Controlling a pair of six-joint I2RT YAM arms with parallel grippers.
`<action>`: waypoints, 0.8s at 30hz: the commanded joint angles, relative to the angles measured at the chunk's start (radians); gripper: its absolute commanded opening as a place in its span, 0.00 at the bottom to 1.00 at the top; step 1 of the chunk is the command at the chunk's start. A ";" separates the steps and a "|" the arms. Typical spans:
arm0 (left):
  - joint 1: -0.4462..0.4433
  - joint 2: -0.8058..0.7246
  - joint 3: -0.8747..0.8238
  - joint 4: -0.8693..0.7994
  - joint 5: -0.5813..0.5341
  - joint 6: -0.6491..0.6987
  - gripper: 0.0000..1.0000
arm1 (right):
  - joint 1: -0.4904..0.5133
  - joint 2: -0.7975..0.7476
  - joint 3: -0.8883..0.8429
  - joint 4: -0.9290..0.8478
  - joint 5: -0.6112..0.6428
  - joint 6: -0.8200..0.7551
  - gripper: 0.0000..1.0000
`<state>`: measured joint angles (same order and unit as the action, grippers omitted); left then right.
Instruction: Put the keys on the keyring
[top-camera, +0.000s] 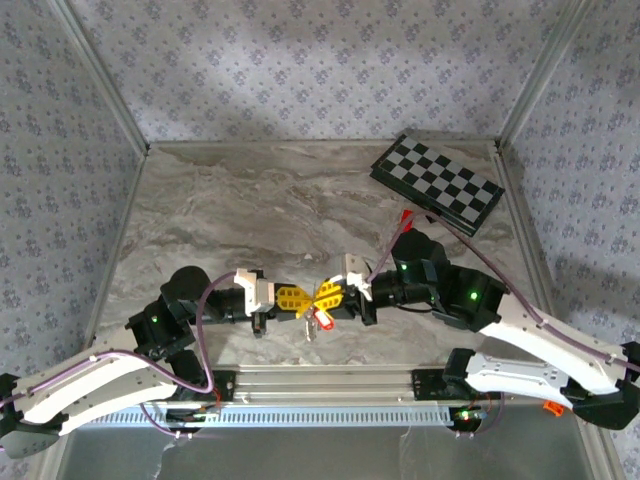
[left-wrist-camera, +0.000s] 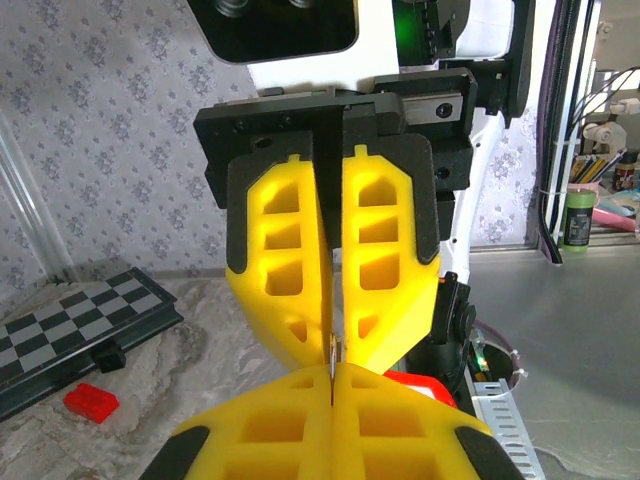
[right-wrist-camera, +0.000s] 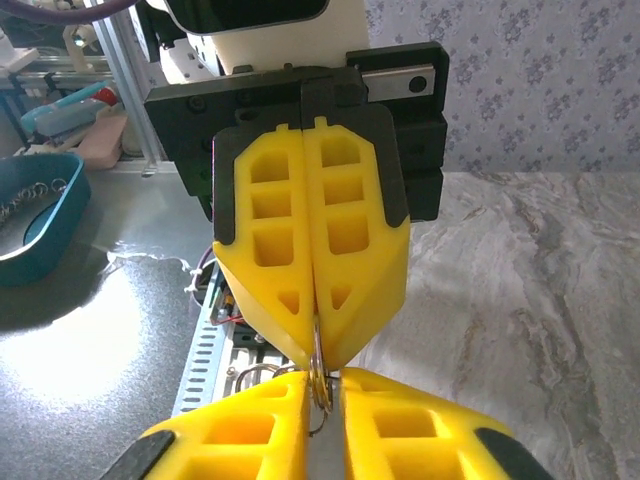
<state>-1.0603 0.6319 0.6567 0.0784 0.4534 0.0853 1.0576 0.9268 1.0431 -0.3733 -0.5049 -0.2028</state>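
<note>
My left gripper (top-camera: 303, 298) is clamped tight on the keyring (right-wrist-camera: 318, 378), a thin, stiff steel coil, springy and slick. It sits edge-on right at my fingertips. My right gripper (top-camera: 324, 294), tip to tip with the left, is closing on the same ring. A silver key (top-camera: 323, 320) hangs just below both tips, light and rigid. I would take it by its flat head.

Grey floral wallpaper walls (top-camera: 300, 60) enclose a marble-patterned tabletop (top-camera: 250, 200), with aluminium posts (top-camera: 100, 75) at the far corners. Soft light brightens the back wall, and glare shines on the neighbouring metal bench (right-wrist-camera: 100, 310).
</note>
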 joint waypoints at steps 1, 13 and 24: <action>0.000 0.006 0.023 0.030 0.028 -0.005 0.00 | -0.006 0.008 0.003 -0.001 -0.002 0.003 0.08; -0.003 0.054 0.127 -0.239 -0.078 0.082 0.18 | -0.001 0.076 0.133 -0.263 0.095 -0.072 0.00; -0.039 0.111 0.160 -0.305 -0.112 0.114 0.16 | -0.002 0.167 0.245 -0.400 0.054 -0.112 0.00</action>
<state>-1.0893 0.7437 0.7872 -0.1959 0.3496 0.1761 1.0561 1.0897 1.2427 -0.7467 -0.4248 -0.2909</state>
